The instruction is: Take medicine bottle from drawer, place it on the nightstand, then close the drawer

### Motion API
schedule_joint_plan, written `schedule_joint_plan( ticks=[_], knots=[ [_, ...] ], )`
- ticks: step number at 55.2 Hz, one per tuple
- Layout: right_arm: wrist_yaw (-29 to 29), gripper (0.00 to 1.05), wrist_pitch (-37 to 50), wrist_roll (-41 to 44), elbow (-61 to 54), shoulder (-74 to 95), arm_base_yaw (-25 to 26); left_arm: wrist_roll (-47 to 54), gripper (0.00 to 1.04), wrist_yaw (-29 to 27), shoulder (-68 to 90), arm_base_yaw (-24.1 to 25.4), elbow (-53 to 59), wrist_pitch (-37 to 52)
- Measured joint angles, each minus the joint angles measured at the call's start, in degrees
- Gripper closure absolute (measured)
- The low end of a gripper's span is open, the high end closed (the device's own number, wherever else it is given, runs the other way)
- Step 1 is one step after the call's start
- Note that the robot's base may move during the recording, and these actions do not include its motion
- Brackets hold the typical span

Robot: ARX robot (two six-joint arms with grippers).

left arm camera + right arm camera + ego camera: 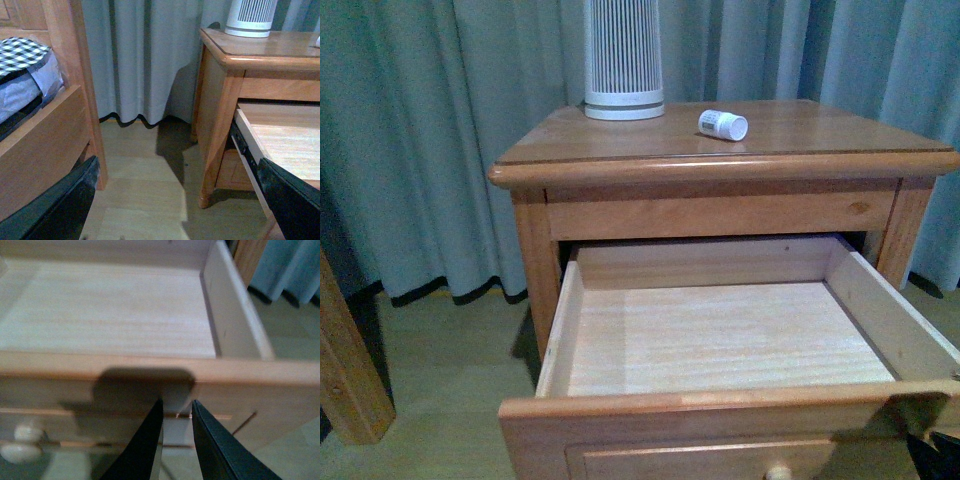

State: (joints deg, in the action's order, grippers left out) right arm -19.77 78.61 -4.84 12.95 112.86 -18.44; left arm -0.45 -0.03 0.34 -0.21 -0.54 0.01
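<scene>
The medicine bottle point(723, 124) lies on its side on the nightstand point(620, 140) top, right of the middle. The drawer point(720, 340) is pulled far out and its pale wood inside holds nothing. Its round knob shows at the bottom edge point(779, 472) and in the right wrist view point(21, 442). My right gripper point(176, 407) is slightly open with nothing between its tips, just in front of the drawer's front panel point(150, 385), right of the knob. My left gripper point(177, 175) is open and empty, high over the floor left of the nightstand point(220, 95).
A tall white ribbed cylinder point(623, 60) stands at the back of the nightstand top. Grey-blue curtains point(420, 150) hang behind. A wooden bed frame point(45, 130) with checked bedding point(22, 50) is to the left. The floor point(145, 170) is pale wood.
</scene>
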Motion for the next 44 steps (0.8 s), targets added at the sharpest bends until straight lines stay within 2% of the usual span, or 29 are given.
schedule_joint_plan(
  ticks=[9, 24, 44],
  knots=[
    [2.8, 0.82, -1.6, 3.7, 9.8, 6.9, 3.4, 0.0, 0.07, 0.0, 0.0, 0.0, 0.0, 0.0],
    [7.5, 0.82, -10.0, 11.1, 28.3, 14.5, 8.5, 0.0, 0.07, 0.0, 0.0, 0.0, 0.0, 0.0],
    [14.7, 0.82, -18.1, 14.8, 44.4, 19.0, 11.5, 0.0, 0.07, 0.0, 0.0, 0.0, 0.0, 0.0]
  ],
)
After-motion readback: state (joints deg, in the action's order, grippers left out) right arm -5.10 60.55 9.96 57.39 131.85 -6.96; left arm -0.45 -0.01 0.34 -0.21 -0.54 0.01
